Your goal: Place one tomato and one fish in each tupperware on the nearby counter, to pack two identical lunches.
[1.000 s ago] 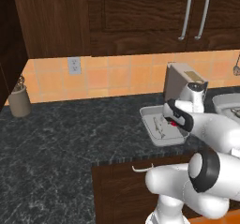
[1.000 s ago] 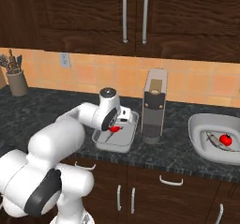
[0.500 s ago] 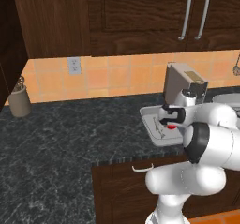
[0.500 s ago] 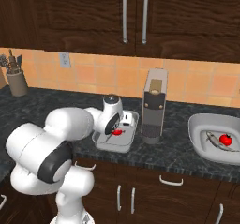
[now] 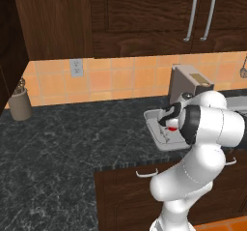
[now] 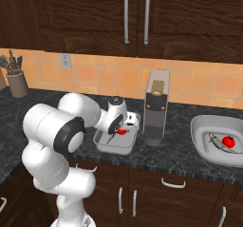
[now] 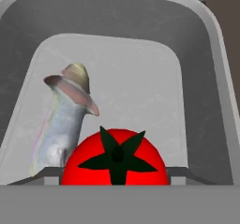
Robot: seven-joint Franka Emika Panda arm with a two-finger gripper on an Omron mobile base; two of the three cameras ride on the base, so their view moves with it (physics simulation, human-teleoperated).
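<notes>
Directly under the hand [image 6: 120, 130], low over the grey tray [image 7: 140, 78], sits a tomato [image 7: 115, 160]. The hand looks spread wide about it, though whether it grips or has let go I cannot tell. Just left of the tomato a fish [image 7: 63, 120] lies lengthwise along the tray floor. Far right on the desk [image 6: 180, 159], the white dish [image 6: 201, 143] holds its own pair.

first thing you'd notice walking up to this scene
The glossy red tomato beside a silvery fish inside the grey rectangular tray, seen up close in the hand view. On the counter the white arm bends low over that tray, its gripper just above the tomato. To the right past a tall steel appliance, a rounder white dish already holds another tomato and fish.
</notes>
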